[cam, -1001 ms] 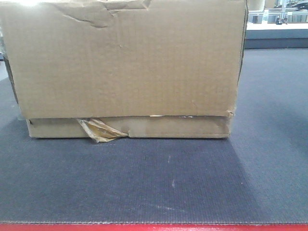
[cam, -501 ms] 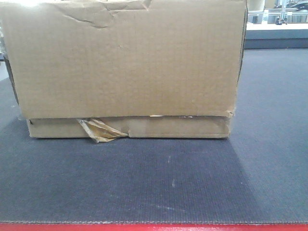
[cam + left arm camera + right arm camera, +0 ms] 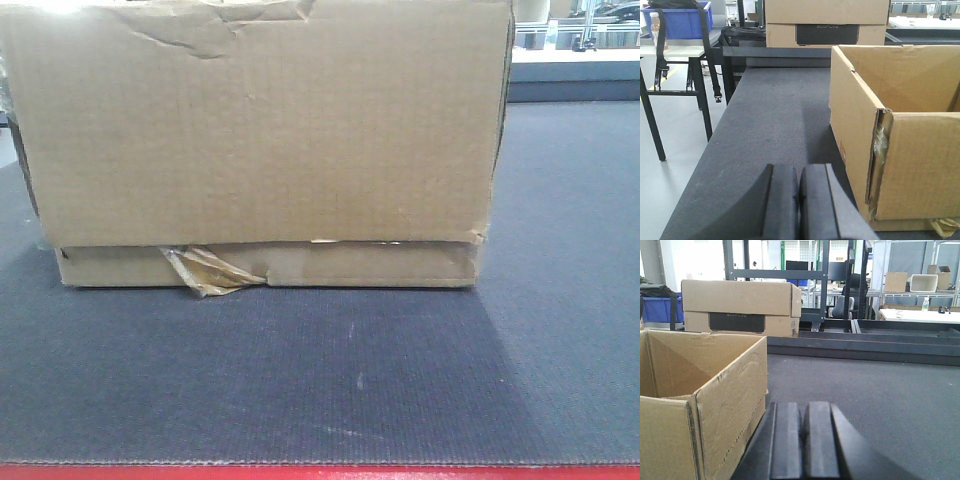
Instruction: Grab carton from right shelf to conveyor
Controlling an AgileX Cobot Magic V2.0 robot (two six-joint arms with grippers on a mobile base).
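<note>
Our left gripper (image 3: 799, 210) sits pressed together over the conveyor (image 3: 770, 120), the open-topped carton (image 3: 900, 140) just beside it. Our right gripper (image 3: 802, 450) is likewise closed, empty. Front view: the carton (image 3: 260, 140) rests well back from the belt's red edge strip (image 3: 320, 472).

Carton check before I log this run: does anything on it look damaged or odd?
Yes. The carton sits on the conveyor with creases along its upper edge, and a wrinkled tape strip peeling off the bottom flap band. Its top is open.
</note>
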